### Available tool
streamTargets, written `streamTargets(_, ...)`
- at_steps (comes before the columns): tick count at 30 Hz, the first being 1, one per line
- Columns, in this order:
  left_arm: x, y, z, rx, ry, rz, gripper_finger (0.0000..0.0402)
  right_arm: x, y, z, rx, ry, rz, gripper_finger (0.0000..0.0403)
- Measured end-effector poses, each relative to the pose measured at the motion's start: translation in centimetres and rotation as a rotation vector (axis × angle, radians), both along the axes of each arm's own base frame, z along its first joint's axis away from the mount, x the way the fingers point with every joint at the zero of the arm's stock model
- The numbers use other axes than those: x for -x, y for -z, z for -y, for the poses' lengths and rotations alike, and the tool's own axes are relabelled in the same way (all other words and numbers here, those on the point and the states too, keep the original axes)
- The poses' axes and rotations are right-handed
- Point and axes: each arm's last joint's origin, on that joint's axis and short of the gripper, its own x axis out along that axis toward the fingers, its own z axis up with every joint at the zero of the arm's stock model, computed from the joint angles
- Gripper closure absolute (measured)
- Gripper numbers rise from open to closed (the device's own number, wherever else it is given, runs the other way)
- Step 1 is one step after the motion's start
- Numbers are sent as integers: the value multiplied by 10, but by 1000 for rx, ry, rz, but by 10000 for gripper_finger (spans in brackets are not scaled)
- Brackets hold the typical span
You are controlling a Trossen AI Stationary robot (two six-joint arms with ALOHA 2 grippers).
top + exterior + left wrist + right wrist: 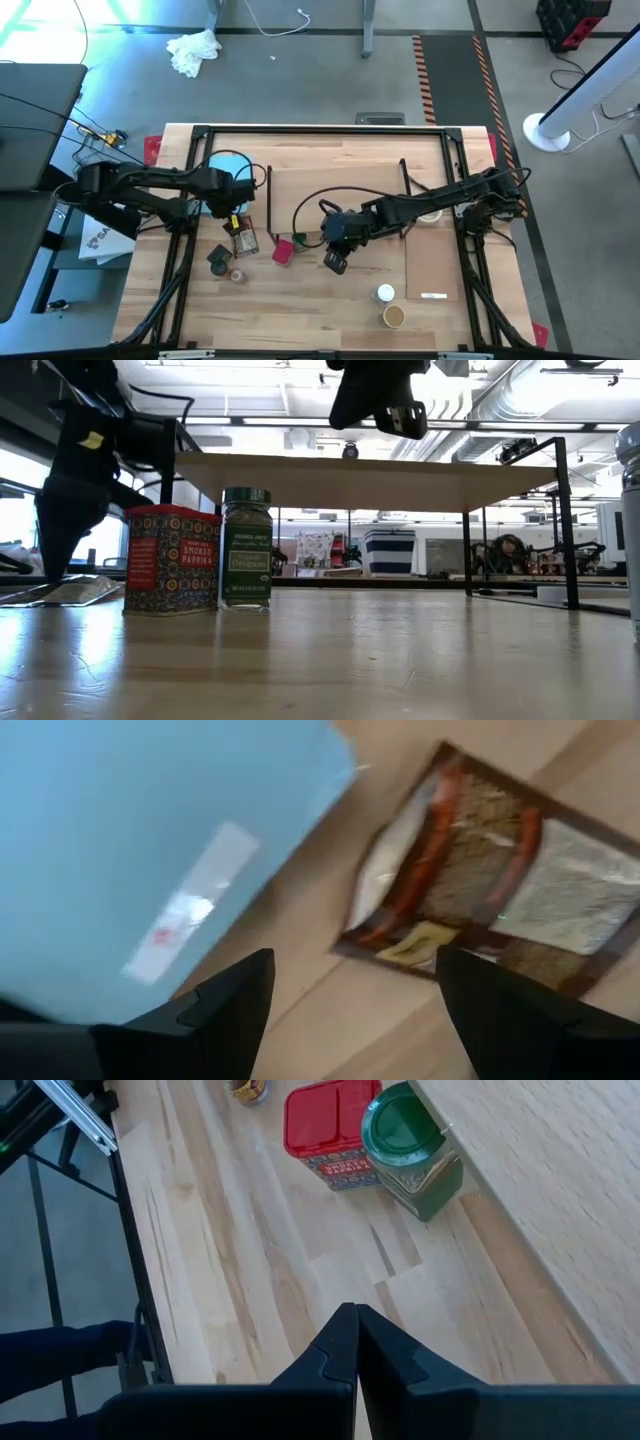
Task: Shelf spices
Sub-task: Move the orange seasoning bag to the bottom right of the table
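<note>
Pale wood table (330,310) in a big workshop-type room, grey floor all around, and the low view looks straight under the shelf (370,478) into a lab full of gear.

So, the spices. The red paprika tin (332,1132) and the green-lidded jar (405,1142) stand touching each other right at the shelf's front edge, just ahead of the right gripper (357,1342). That claw has its fingers pressed tight together, nothing in them, hanging above bare tabletop a little out from the shelf edge. In the low view it floats up above the plank top while the tin and jar sit on the table below and off to its side.

The left gripper (350,1005) has its fingers spread wide, nothing between them. It's tipped down over the spot where a light-blue pad (150,840) meets a flat spice packet (490,880), pad on one side of the claw, packet on the other, neither one touched as far as I can tell.

Past the packet, toward the table's front edge, there's a dark-topped jar (219,258) and a small one (237,274) beside it. Well off on the far side of the right gripper sit a white-topped jar (385,293) and a tan-topped one (394,316), next to a thin loose board (433,262).
</note>
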Motion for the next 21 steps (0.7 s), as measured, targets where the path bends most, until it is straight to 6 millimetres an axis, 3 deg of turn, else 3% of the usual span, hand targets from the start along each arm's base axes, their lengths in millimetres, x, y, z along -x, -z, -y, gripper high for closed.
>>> streamTargets(10,-11,0,8,-14,66,80,126,-1,0,0,-3,2,8,403)
streamTargets(21,-15,16,7,-18,99,147,129,-2,-1,0,-18,20,16,403)
